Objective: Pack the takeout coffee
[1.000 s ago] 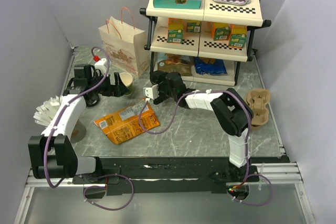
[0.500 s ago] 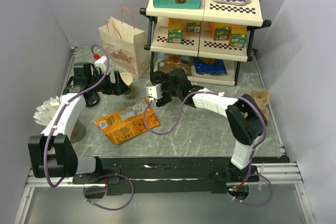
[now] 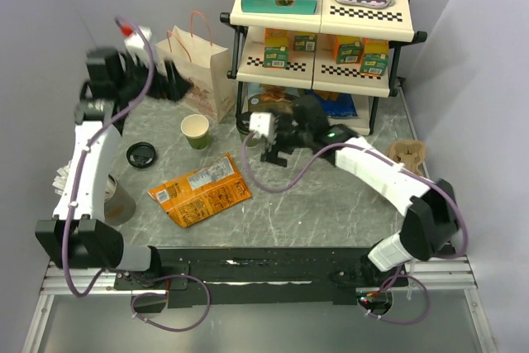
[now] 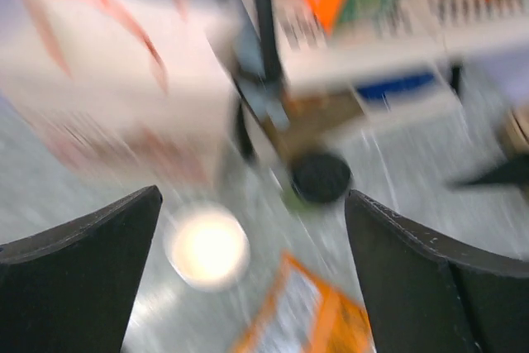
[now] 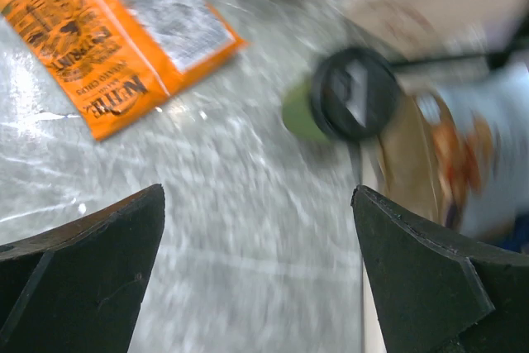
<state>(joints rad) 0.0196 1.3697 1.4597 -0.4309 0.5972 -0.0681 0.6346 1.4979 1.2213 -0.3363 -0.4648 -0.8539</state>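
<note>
The takeout coffee [image 5: 347, 95], a dark green cup with a black lid, stands by the shelf's front left leg. It also shows in the left wrist view [image 4: 321, 178], and in the top view [image 3: 242, 127] it is partly hidden by my right gripper. My right gripper [image 3: 253, 135] [image 5: 258, 189] is open and empty, raised, just right of the cup and not touching it. My left gripper [image 3: 169, 84] [image 4: 252, 194] is open and empty, raised high beside the paper bag [image 3: 198, 72]. The lidless green cup [image 3: 196, 131] stands alone in front of the bag.
An orange snack bag [image 3: 200, 192] lies in front of the cups. A loose black lid [image 3: 140, 155] lies at the left. The shelf rack [image 3: 322, 47] stands at the back. A cardboard cup carrier [image 3: 409, 155] sits at the right. White stacked items [image 3: 62, 178] sit at the left edge.
My left gripper has left the lidless cup and risen up and back toward the paper bag. My right arm's elbow has swung right; its gripper stays near the lidded cup.
</note>
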